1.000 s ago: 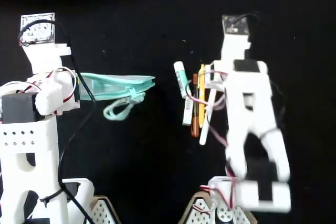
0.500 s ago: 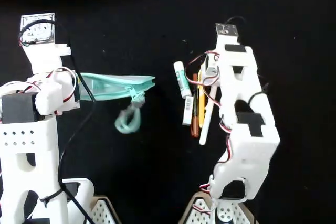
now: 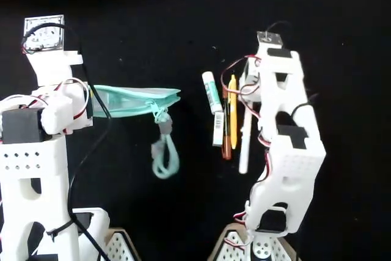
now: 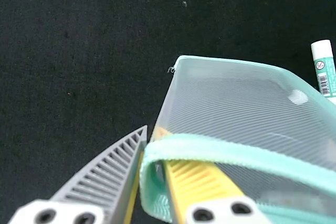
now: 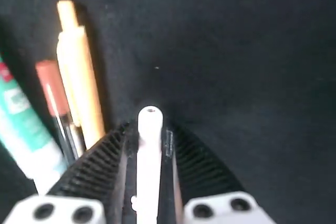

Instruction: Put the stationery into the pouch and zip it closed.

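Note:
The mint mesh pouch [image 3: 135, 100] is held off the table by one end, with my left gripper [image 3: 91, 103] shut on its rim [image 4: 210, 150]. Its strap [image 3: 165, 156] hangs down toward the front. Right of the pouch lie a glue stick [image 3: 211, 91], a white labelled stick [image 3: 218, 128], a brown pen [image 3: 226, 136] and a yellow pen [image 3: 233, 111]. My right gripper [image 5: 150, 129] is shut on a white pen [image 5: 149, 166], which lies beside the yellow pen [image 5: 79, 87]. Seen from above, the white pen [image 3: 245, 148] points toward the front edge.
Black cloth covers the table [image 3: 122, 35]. Open cloth lies between the pouch and the stationery row, and at the far right [image 3: 354, 90]. Both arm bases [image 3: 91, 230] stand at the front edge.
The right arm swung over the stationery and took hold of the white pen, which now lies straighter and nearer the front. The pouch's strap has swung down and to the right.

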